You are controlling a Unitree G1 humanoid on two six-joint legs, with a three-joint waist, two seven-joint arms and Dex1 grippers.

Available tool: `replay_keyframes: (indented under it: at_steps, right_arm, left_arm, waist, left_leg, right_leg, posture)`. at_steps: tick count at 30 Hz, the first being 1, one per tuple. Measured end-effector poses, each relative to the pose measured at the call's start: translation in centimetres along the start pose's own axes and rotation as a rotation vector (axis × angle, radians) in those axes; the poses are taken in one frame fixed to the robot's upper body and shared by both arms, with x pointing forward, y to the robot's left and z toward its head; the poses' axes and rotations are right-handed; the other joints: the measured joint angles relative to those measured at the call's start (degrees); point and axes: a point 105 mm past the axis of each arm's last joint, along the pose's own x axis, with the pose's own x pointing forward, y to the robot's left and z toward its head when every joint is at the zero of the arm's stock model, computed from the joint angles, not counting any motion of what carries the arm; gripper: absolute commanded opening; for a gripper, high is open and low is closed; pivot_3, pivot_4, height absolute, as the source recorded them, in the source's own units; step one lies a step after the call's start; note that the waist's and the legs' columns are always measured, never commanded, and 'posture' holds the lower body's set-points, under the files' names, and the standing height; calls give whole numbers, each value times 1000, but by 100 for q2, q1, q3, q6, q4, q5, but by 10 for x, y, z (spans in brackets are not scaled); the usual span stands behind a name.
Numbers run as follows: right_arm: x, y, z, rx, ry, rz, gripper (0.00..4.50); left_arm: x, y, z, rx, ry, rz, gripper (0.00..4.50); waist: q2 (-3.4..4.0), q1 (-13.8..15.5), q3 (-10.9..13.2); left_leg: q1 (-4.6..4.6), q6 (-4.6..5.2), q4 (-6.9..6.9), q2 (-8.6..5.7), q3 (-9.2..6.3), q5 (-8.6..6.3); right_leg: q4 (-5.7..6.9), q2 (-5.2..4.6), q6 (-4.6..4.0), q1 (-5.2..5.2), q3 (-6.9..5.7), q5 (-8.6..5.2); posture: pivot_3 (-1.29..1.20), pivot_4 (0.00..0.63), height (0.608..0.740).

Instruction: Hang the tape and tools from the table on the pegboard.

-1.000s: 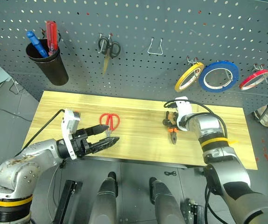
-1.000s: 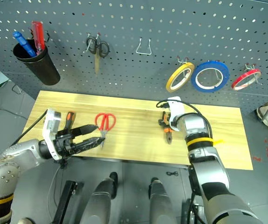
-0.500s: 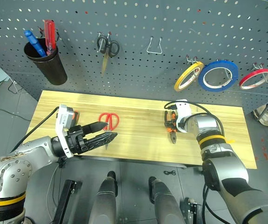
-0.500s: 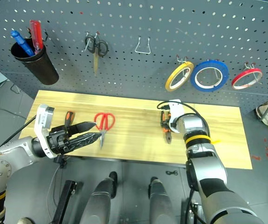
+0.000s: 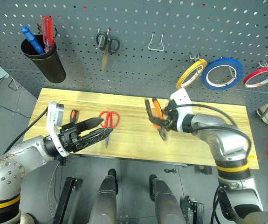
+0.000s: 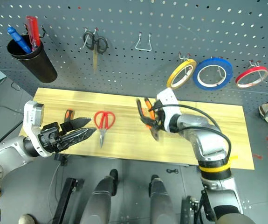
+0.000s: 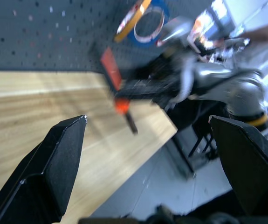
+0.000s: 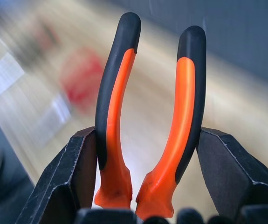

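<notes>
Two arms are in play, and the right one has made the big move: a second ago its gripper (image 5: 163, 122) was down on the table (image 5: 124, 144) at the pliers (image 5: 155, 115); now it is up in the air with the pliers clamped between its fingers (image 8: 227, 172), handles pointing up toward the pegboard (image 5: 138, 70) and nose hanging down. The wrist view confirms it, both orange-and-black handles pinched from either side, clear of the wood.

Over on the left, the gripper (image 5: 99, 130) hovers above the table's front edge, fingers spread wide and holding nothing, barely shifted from a second ago. Just past its tips lie the red scissors (image 5: 109, 122), flat on the planks where they were. An orange-and-black screwdriver (image 5: 73, 115) lies just behind that gripper, partly hidden.

Up on the board, the red tape (image 5: 259, 76) hangs on its hook at the far right, beside the blue roll (image 5: 221, 73) and the yellow roll (image 5: 190, 74), same as before.
</notes>
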Motion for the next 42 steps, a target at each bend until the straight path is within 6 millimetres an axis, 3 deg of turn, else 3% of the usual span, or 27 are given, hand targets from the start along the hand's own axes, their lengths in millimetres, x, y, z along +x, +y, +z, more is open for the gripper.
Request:
replay_keyframes:
  at_steps: [5,9,15,22,38,42]
  right_arm:
    - [10,-11,97,-224,-382,-157,2868]
    - [20,-22,130,-322,-556,-247,2868]
    - [40,-48,128,-361,-583,-349,2868]
    - [44,-55,138,-401,-665,-394,2868]
    - [40,-71,121,-470,-632,-503,2868]
    - [41,-80,105,-460,-576,-524,2868]
  left_arm:
    - [21,-14,56,60,-236,-63,4500]
    - [29,-10,77,43,-360,-42,4500]
    - [40,-8,90,62,-417,-35,4500]
    - [43,-5,97,75,-433,-29,4500]
    - [49,-7,95,84,-419,-47,4500]
    - [49,-7,95,84,-418,-48,4500]
  waist:
    - [-7,43,2]
    - [-10,92,0]
    - [-12,147,1]
    - [-12,171,1]
    - [-13,296,1]
    - [-13,282,1]
  left_leg:
    - [-6,-26,3,-1,0,38]
    - [-4,-26,1,-3,0,42]
    - [-8,-33,-21,-3,-4,47]
    - [-6,-63,-47,-2,-24,66]
    - [-4,-76,-50,-3,-46,95]
    - [-5,-75,-50,-3,-48,105]
  right_leg:
    - [-12,-1,33,3,-2,23]
    - [-17,-2,-2,10,-3,47]
    - [-13,-3,-15,0,-10,55]
    - [-14,-3,-24,-3,-36,60]
    - [-7,-3,-37,7,-62,68]
    - [-7,-3,-40,7,-64,77]
  posture:
    - [183,376,740]
    - [199,364,740]
    - [212,361,740]
    - [231,354,740]
    - [215,361,740]
    - [210,357,740]
